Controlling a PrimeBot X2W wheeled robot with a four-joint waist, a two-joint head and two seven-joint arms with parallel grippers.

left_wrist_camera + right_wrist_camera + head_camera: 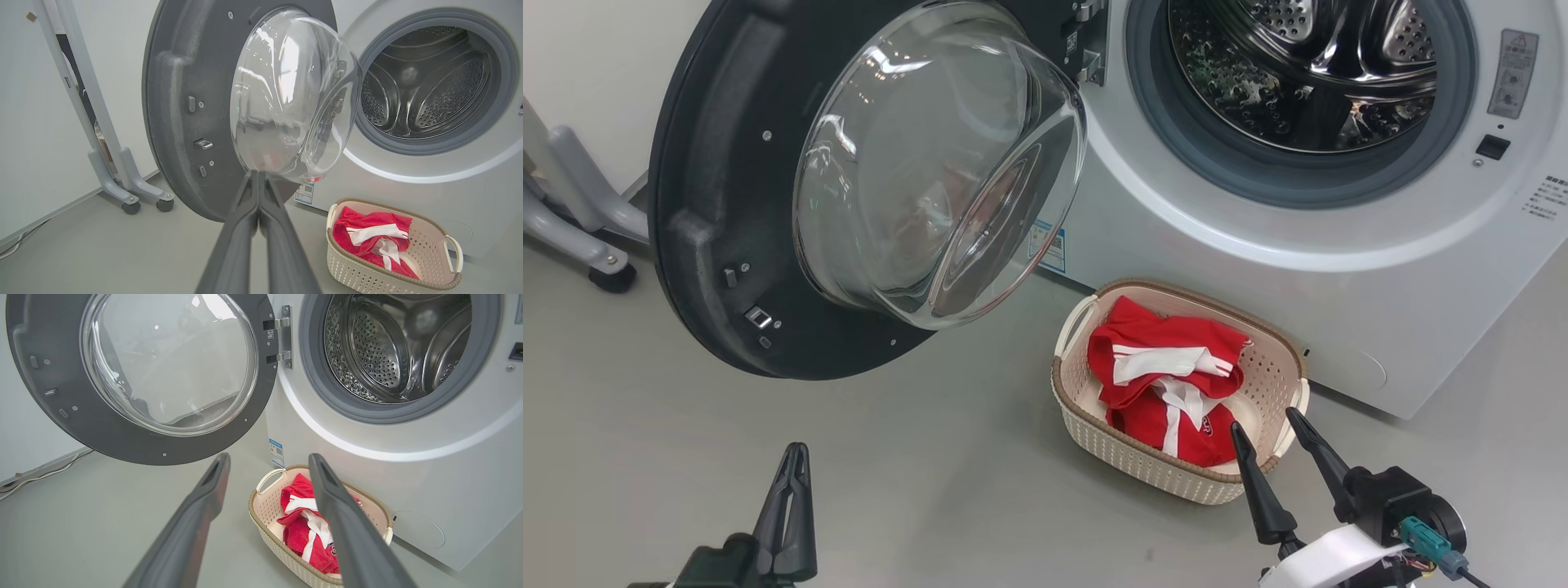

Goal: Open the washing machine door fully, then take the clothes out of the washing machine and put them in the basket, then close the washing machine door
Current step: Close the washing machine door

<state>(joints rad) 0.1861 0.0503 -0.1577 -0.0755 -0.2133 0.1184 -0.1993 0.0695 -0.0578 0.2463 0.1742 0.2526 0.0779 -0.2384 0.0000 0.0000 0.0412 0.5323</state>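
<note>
The washing machine (1258,269) stands with its steel drum (1307,65) bare of clothes as far as I see. Its door (727,245) hangs wide open to the left, glass bowl (931,163) bulging outward. The red clothes (1168,384) with white stripes lie in the cream basket (1168,482) on the floor before the machine. My left gripper (795,451) is shut on nothing, well above the floor in front of the open door (184,114). My right gripper (1266,425) is open in the air well above and short of the basket, nothing between its fingers. The basket (269,514) and clothes (304,531) lie beyond them.
A grey wheeled stand (588,237) sits at the far left by the wall, also seen as the stand (122,183) left of the door. A blue label (1049,245) is on the machine's front. Grey floor spreads in front and to the left.
</note>
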